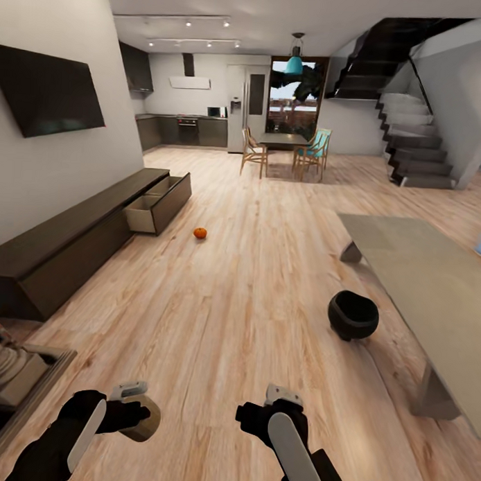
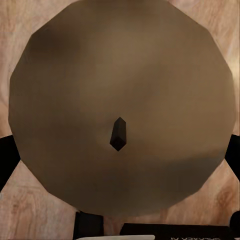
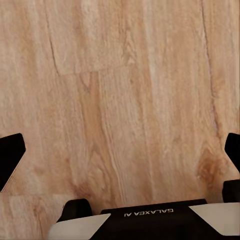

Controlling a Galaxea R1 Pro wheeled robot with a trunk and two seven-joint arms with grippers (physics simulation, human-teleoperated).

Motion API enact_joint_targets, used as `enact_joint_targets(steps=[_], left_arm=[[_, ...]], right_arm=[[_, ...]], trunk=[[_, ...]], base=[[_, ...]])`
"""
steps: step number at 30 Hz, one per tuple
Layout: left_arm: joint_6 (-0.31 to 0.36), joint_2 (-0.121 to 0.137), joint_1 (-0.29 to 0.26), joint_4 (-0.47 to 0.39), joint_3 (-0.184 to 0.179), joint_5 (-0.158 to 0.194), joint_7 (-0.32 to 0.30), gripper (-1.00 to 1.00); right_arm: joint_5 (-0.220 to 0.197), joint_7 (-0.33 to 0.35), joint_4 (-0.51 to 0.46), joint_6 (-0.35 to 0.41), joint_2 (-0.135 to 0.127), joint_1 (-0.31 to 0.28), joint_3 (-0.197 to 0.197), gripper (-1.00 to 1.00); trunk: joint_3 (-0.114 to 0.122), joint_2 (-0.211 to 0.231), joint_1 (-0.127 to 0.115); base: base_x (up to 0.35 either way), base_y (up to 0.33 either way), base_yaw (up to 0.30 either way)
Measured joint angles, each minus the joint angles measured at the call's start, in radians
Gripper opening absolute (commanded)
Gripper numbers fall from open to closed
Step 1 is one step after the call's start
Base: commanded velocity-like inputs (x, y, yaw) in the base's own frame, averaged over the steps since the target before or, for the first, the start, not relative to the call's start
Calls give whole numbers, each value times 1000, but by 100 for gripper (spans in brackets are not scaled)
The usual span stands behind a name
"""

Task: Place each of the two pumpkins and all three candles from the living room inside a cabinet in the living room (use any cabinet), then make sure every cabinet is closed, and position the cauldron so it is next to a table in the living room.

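Head view showed the left gripper clamping a candle, right gripper spread empty; it should be carried level to the open cabinet drawer.

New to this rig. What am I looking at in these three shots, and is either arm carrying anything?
It's a simulated wheeled robot with two arms, each ending in a claw. The big picture is from its head camera, looking down a living room; the other two are cameras mounted near each claw.

The left claw is shut on a candle, a stubby beige cylinder; the left wrist camera sees its round top and dark wick up close. The right claw is open and empty over the wood floor.

Ahead: a pumpkin on the floor, a long dark cabinet with one drawer pulled open, and a black cauldron standing beside the low table.
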Motion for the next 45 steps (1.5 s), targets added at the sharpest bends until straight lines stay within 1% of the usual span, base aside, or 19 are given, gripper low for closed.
enact_joint_targets(steps=[11,18,25,28,45], left_arm=[[-1,0,0,1,0,1,-1,-100],[-1,0,0,1,0,1,1,-100],[-17,-1,0,4,0,1,1,-100],[-24,-2,0,21,0,-1,1,-100],[-27,-4,0,30,-2,-3,2,-100]], right_arm=[[1,4,0,0,0,0,4,100],[2,31,1,3,0,0,5,100],[-1,34,2,0,0,0,2,100],[2,33,2,-1,0,0,0,100],[3,32,2,-6,0,0,-1,100]], trunk=[[0,0,0],[0,0,0],[0,0,0],[0,0,0],[7,0,0]], base=[[279,223,18],[279,184,0],[284,34,0],[296,3,0],[298,0,34]])
